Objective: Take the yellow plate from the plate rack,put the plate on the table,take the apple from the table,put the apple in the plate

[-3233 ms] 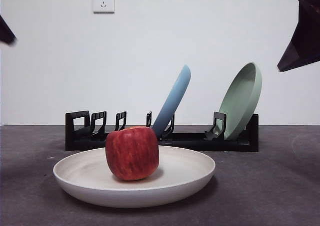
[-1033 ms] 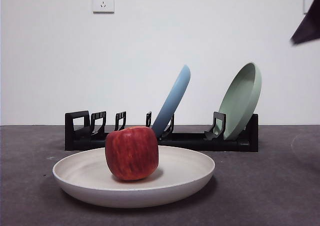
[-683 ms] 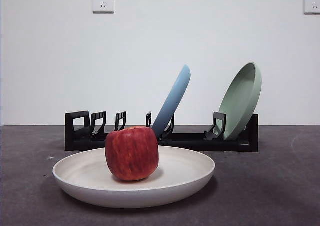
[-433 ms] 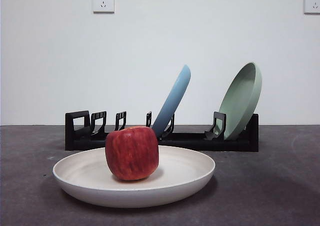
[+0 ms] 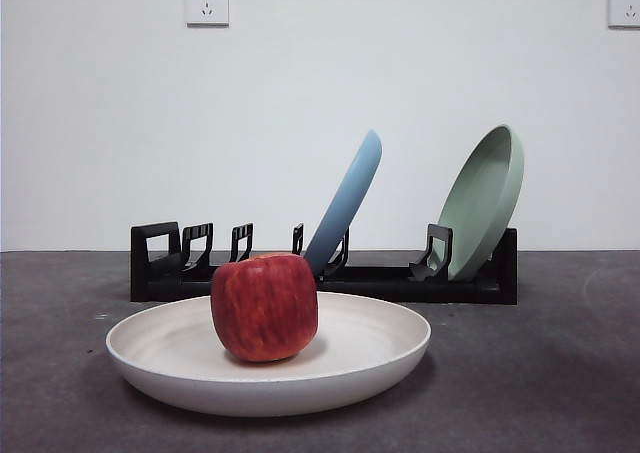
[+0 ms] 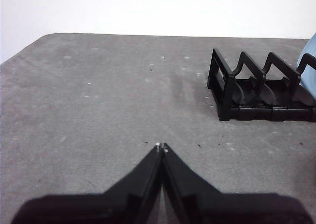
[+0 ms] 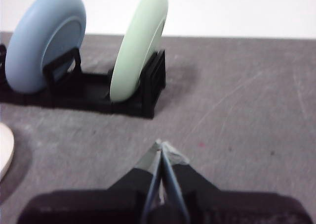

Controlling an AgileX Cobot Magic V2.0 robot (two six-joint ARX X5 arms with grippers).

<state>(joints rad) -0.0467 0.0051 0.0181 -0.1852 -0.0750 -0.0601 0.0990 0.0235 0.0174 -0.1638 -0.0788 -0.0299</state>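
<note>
Looking pretty much done here. Apple (image 5: 264, 307) sitting in the middle of the cream plate (image 5: 372, 353), plate lying flat on the grey surface (image 5: 540, 373) toward the near edge, just in front of the black rack (image 5: 330, 278). So last step, apple into plate, judging as finished; nothing obvious left except parking the arms and staying clear of the plate.

Both arms waiting, neither reaching for anything. Left hand (image 6: 161, 146) pressed together, holding nothing, hanging over bare surface toward the left edge near the rack's empty end. Right hand (image 7: 161, 145) also pressed together and empty, hanging over the surface near the rack's other end.

Views differing quite a bit:
- Front view showing apple and whole plate, no arms at all. Blue plate (image 5: 346, 201) and green plate (image 5: 484, 199) leaning in the rack behind.
- Left wrist view showing empty slots of the rack (image 6: 259, 88), missing apple and cream plate completely.
- Right wrist view getting blue plate (image 7: 45, 46) and green plate (image 7: 139, 41) up close, plus only a sliver of the cream plate (image 7: 4, 150) at the frame edge. No apple there either.
</note>
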